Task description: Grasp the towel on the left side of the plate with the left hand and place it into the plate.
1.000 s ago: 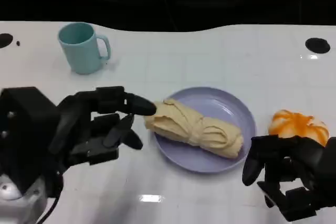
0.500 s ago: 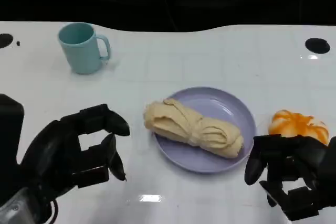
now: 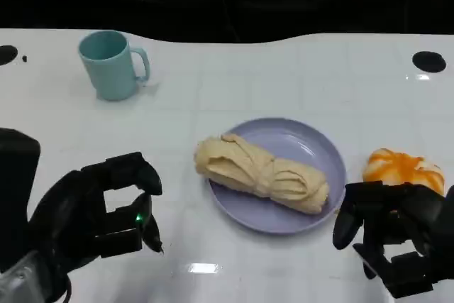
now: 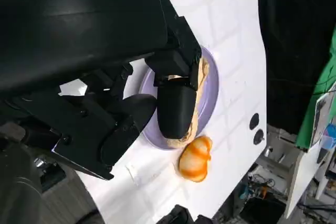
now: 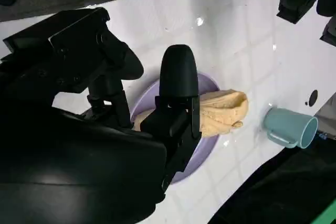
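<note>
On the white desk (image 3: 284, 69) in front of you, the rolled beige towel (image 3: 261, 173) lies across the lavender plate (image 3: 312, 148), its left end poking just over the plate's left rim. Your left hand (image 3: 96, 211) sits at the lower left of the head view, well apart from the plate, touching neither towel nor plate. Its fingers (image 3: 135, 172) are curled in toward the palm but with gaps between them and nothing held. A small green light shows on the hand's inner side. Your right hand (image 3: 394, 228) sits at the lower right, just off the plate's right edge, fingers curled in loosely, also holding nothing. An orange-and-white pumpkin-shaped object (image 3: 403, 168) rests on the desk right of the plate, just behind the right hand; you can't tell if they touch. A teal mug (image 3: 110, 64) stands upright at the far left, handle toward the plate side, well apart from everything. In the left wrist view you see towel (image 4: 202, 74), plate (image 4: 212, 90) and the orange object (image 4: 195, 158) past the fingers.
</note>
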`<state>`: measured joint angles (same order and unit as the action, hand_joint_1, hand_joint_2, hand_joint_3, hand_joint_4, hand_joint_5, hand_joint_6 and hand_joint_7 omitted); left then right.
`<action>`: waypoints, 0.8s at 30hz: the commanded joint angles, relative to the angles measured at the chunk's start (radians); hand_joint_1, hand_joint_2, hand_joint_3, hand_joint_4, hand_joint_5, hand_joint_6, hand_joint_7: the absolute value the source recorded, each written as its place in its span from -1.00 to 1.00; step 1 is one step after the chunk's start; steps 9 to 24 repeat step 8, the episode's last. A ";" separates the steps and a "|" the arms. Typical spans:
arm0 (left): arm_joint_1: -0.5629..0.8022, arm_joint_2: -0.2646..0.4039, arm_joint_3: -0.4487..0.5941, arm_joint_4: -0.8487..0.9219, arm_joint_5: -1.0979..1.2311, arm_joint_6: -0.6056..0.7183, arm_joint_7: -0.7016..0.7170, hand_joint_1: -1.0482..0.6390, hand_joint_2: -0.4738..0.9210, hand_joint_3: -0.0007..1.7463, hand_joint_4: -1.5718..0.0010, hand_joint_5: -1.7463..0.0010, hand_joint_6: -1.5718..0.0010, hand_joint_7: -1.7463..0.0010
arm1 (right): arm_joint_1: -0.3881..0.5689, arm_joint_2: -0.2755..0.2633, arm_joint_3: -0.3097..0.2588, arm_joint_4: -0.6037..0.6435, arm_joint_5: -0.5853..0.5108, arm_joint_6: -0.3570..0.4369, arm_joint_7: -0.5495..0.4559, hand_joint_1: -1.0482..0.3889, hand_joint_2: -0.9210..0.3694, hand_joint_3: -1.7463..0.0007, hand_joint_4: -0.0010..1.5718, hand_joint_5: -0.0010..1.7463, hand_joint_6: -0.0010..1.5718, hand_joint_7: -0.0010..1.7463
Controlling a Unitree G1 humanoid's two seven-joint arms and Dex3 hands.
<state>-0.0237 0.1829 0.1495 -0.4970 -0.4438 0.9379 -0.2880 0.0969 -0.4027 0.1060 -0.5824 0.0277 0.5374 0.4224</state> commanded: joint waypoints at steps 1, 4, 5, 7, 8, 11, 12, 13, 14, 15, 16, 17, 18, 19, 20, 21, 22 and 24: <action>0.005 0.023 -0.022 0.010 0.005 -0.046 -0.010 0.09 0.42 0.49 -0.04 -1.00 0.10 -0.94 | 0.014 -0.020 -0.019 0.003 0.008 -0.017 0.009 0.53 -0.46 -0.27 -0.12 0.94 -0.12 0.66; 0.016 0.039 -0.047 0.002 0.030 -0.073 -0.002 0.10 0.42 0.49 -0.05 -1.00 0.09 -0.92 | 0.018 -0.029 -0.025 0.014 0.007 -0.035 0.020 0.53 -0.46 -0.27 -0.12 0.94 -0.13 0.66; 0.018 0.040 -0.051 -0.005 0.031 -0.071 0.003 0.10 0.41 0.50 -0.06 -1.00 0.07 -0.91 | 0.020 -0.030 -0.028 0.014 0.008 -0.034 0.022 0.53 -0.46 -0.28 -0.12 0.93 -0.13 0.66; 0.024 0.042 -0.061 -0.015 0.031 -0.072 0.006 0.12 0.41 0.51 -0.07 -1.00 0.06 -0.89 | 0.025 -0.030 -0.030 0.016 0.006 -0.042 0.021 0.53 -0.45 -0.28 -0.12 0.92 -0.13 0.66; 0.028 0.044 -0.066 -0.016 0.032 -0.075 0.005 0.12 0.41 0.52 -0.07 -1.00 0.06 -0.88 | 0.027 -0.026 -0.031 0.020 0.007 -0.048 0.019 0.54 -0.45 -0.28 -0.12 0.92 -0.13 0.66; 0.028 0.044 -0.066 -0.016 0.032 -0.075 0.005 0.12 0.41 0.52 -0.07 -1.00 0.06 -0.88 | 0.027 -0.026 -0.031 0.020 0.007 -0.048 0.019 0.54 -0.45 -0.28 -0.12 0.92 -0.13 0.66; 0.028 0.044 -0.066 -0.016 0.032 -0.075 0.005 0.12 0.41 0.52 -0.07 -1.00 0.06 -0.88 | 0.027 -0.026 -0.031 0.020 0.007 -0.048 0.019 0.54 -0.45 -0.28 -0.12 0.92 -0.13 0.66; 0.028 0.044 -0.066 -0.016 0.032 -0.075 0.005 0.12 0.41 0.52 -0.07 -1.00 0.06 -0.88 | 0.027 -0.026 -0.031 0.020 0.007 -0.048 0.019 0.54 -0.45 -0.28 -0.12 0.92 -0.13 0.66; 0.028 0.044 -0.066 -0.016 0.032 -0.075 0.005 0.12 0.41 0.52 -0.07 -1.00 0.06 -0.88 | 0.027 -0.026 -0.031 0.020 0.007 -0.048 0.019 0.54 -0.45 -0.28 -0.12 0.92 -0.13 0.66; 0.028 0.044 -0.066 -0.016 0.032 -0.075 0.005 0.12 0.41 0.52 -0.07 -1.00 0.06 -0.88 | 0.027 -0.026 -0.031 0.020 0.007 -0.048 0.019 0.54 -0.45 -0.28 -0.12 0.92 -0.13 0.66; 0.028 0.044 -0.066 -0.016 0.032 -0.075 0.005 0.12 0.41 0.52 -0.07 -1.00 0.06 -0.88 | 0.027 -0.026 -0.031 0.020 0.007 -0.048 0.019 0.54 -0.45 -0.28 -0.12 0.92 -0.13 0.66; 0.028 0.044 -0.066 -0.016 0.032 -0.075 0.005 0.12 0.41 0.52 -0.07 -1.00 0.06 -0.88 | 0.027 -0.026 -0.031 0.020 0.007 -0.048 0.019 0.54 -0.45 -0.28 -0.12 0.92 -0.13 0.66; 0.028 0.044 -0.066 -0.016 0.032 -0.075 0.005 0.12 0.41 0.52 -0.07 -1.00 0.06 -0.88 | 0.027 -0.026 -0.031 0.020 0.007 -0.048 0.019 0.54 -0.45 -0.28 -0.12 0.92 -0.13 0.66; 0.028 0.044 -0.066 -0.016 0.032 -0.075 0.005 0.12 0.41 0.52 -0.07 -1.00 0.06 -0.88 | 0.027 -0.026 -0.031 0.020 0.007 -0.048 0.019 0.54 -0.45 -0.28 -0.12 0.92 -0.13 0.66; 0.028 0.044 -0.066 -0.016 0.032 -0.075 0.005 0.12 0.41 0.52 -0.07 -1.00 0.06 -0.88 | 0.027 -0.026 -0.031 0.020 0.007 -0.048 0.019 0.54 -0.45 -0.28 -0.12 0.92 -0.13 0.66; 0.028 0.044 -0.066 -0.016 0.032 -0.075 0.005 0.12 0.41 0.52 -0.07 -1.00 0.06 -0.88 | 0.027 -0.026 -0.031 0.020 0.007 -0.048 0.019 0.54 -0.45 -0.28 -0.12 0.92 -0.13 0.66; 0.028 0.044 -0.066 -0.016 0.032 -0.075 0.005 0.12 0.41 0.52 -0.07 -1.00 0.06 -0.88 | 0.027 -0.026 -0.031 0.020 0.007 -0.048 0.019 0.54 -0.45 -0.28 -0.12 0.92 -0.13 0.66; 0.028 0.044 -0.066 -0.016 0.032 -0.075 0.005 0.12 0.41 0.52 -0.07 -1.00 0.06 -0.88 | 0.027 -0.026 -0.031 0.020 0.007 -0.048 0.019 0.54 -0.45 -0.28 -0.12 0.92 -0.13 0.66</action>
